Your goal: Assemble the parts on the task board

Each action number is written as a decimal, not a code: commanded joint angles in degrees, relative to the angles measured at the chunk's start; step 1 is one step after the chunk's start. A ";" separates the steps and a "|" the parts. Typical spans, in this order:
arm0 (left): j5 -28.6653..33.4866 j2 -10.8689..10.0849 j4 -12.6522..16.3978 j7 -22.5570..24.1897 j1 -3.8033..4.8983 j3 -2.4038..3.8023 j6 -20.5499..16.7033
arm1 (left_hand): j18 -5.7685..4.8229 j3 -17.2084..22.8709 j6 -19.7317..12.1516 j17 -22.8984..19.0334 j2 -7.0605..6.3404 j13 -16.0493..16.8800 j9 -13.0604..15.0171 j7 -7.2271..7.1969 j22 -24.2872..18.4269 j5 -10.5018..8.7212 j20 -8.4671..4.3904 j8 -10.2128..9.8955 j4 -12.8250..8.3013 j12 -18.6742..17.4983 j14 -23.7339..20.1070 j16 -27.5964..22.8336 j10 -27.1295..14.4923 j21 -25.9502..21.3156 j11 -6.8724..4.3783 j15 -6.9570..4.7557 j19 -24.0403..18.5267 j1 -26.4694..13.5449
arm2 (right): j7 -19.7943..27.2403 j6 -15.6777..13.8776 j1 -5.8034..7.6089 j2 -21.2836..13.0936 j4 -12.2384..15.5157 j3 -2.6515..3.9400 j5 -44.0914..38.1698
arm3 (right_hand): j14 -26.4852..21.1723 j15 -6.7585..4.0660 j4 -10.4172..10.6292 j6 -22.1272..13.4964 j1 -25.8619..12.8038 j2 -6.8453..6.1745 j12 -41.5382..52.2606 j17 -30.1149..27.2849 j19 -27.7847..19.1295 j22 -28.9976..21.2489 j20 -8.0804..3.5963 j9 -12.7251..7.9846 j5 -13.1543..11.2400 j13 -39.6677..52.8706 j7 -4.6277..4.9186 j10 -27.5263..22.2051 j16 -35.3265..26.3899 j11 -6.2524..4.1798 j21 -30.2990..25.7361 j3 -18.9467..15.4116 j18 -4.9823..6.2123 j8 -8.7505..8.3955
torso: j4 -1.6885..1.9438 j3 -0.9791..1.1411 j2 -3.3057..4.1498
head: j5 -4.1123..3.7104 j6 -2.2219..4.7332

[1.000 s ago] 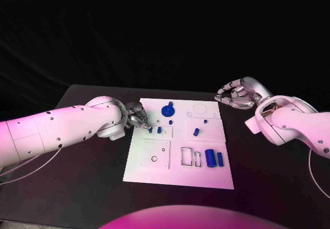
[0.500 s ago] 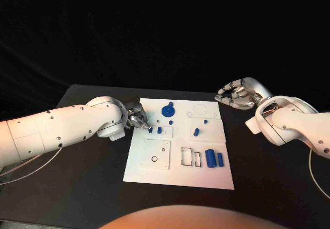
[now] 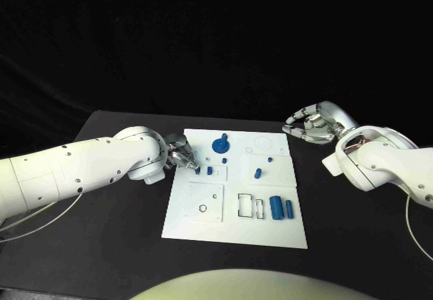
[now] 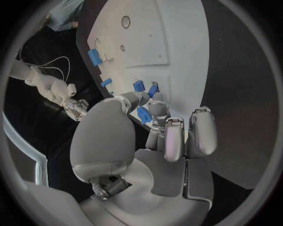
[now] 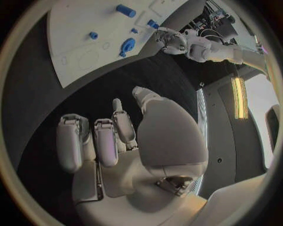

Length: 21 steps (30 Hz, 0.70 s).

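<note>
From the head camera: white task board [image 3: 236,187] lying in the middle of the black table [image 3: 108,250]; blue parts spread over it, with a round blue gear [image 3: 219,145] standing toward the far edge, a small blue peg [image 3: 257,173] upright near the centre, and two blue cylinders [image 3: 281,207] lying side by side toward the near right. Left hand [image 3: 181,155] at the board's left edge, fingers drawn together around a small blue part [image 3: 198,169], beside another small blue piece [image 3: 209,169] on the board. Right hand [image 3: 311,125] off the board, above the bare table past its far right corner, fingers curled inward with nothing in them. From the left wrist camera: left hand [image 4: 154,125] over the board's edge, a small blue part [image 4: 143,114] pinched between thumb and fingertip, other fingers [image 4: 202,132] folded alongside; one more blue piece [image 4: 145,87] just beyond the fingertips on the white board [image 4: 177,42]. From the right wrist camera: right hand [image 5: 112,136] curled over the dark tabletop, holding nothing, well apart from the board [image 5: 82,28]; blue gear [image 5: 127,45] and a blue cylinder [image 5: 125,10] visible on the board, left hand [image 5: 169,41] at its far side
</note>
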 commanded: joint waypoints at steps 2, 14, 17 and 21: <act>0.42 0.18 -0.05 0.37 -0.16 -0.11 -0.23 | -0.36 8.57 0.45 10.16 0.31 0.11 0.12 0.07 0.06 0.32 -0.02 -0.33 -8.37 0.06 4.75 0.31 0.33 0.35 -0.23 -0.40 0.38 0.58 | 0.42 0.19 -0.05 0.01 0.02 0.00 -0.51 | 3.72 -0.49 0.33 -0.31 -0.57 -0.10 -0.29 4.89 0.51 9.02 -0.35 0.08 0.33 -0.06 0.02 -0.06 -0.27 -0.33 -0.20 -0.13 0.74 0.35 | 0.00 -0.01 0.03 | -0.05 -0.03; 0.03 -0.03 -0.06 0.25 -0.16 -0.10 0.72 | -0.37 9.33 1.05 10.44 -0.32 0.49 0.53 -0.04 0.14 2.19 -0.17 -0.43 -8.91 0.36 4.83 0.44 0.81 0.44 -0.33 -0.52 0.43 0.28 | 0.42 0.20 -0.07 -0.01 0.00 0.00 -0.51 | 3.72 -0.49 0.33 -0.31 -0.57 -0.10 -0.29 4.89 0.51 9.02 -0.35 0.08 0.33 -0.06 0.02 -0.06 -0.27 -0.33 -0.20 -0.13 0.74 0.35 | 0.01 0.01 0.02 | -0.04 -0.14; -0.02 -0.10 -0.02 0.19 -0.16 -0.10 0.89 | -0.38 9.43 1.18 10.51 -0.43 0.64 0.66 -0.07 0.22 2.86 -0.21 -0.48 -9.06 0.47 4.85 0.47 0.93 0.50 -0.37 -0.55 0.47 0.14 | 0.42 0.20 -0.08 0.00 -0.01 0.00 -0.51 | 3.72 -0.49 0.33 -0.31 -0.57 -0.10 -0.29 4.89 0.51 9.02 -0.35 0.08 0.33 -0.06 0.02 -0.06 -0.27 -0.33 -0.20 -0.13 0.74 0.35 | 0.03 0.00 0.01 | -0.05 -0.09; -0.03 -0.29 0.13 0.06 -0.16 -0.09 1.21 | -0.38 9.45 1.25 10.52 -0.50 0.70 0.73 -0.09 0.21 3.16 -0.22 -0.49 -9.15 0.51 4.85 0.48 0.98 0.50 -0.39 -0.57 0.46 0.07 | 0.46 0.17 -0.12 0.00 0.01 0.00 -1.25 | 3.72 -0.49 0.33 -0.31 -0.57 -0.10 -0.29 4.89 0.51 9.02 -0.35 0.08 0.33 -0.06 0.02 -0.06 -0.27 -0.33 -0.20 -0.13 0.74 0.35 | 0.02 -0.02 -0.04 | -0.01 -0.02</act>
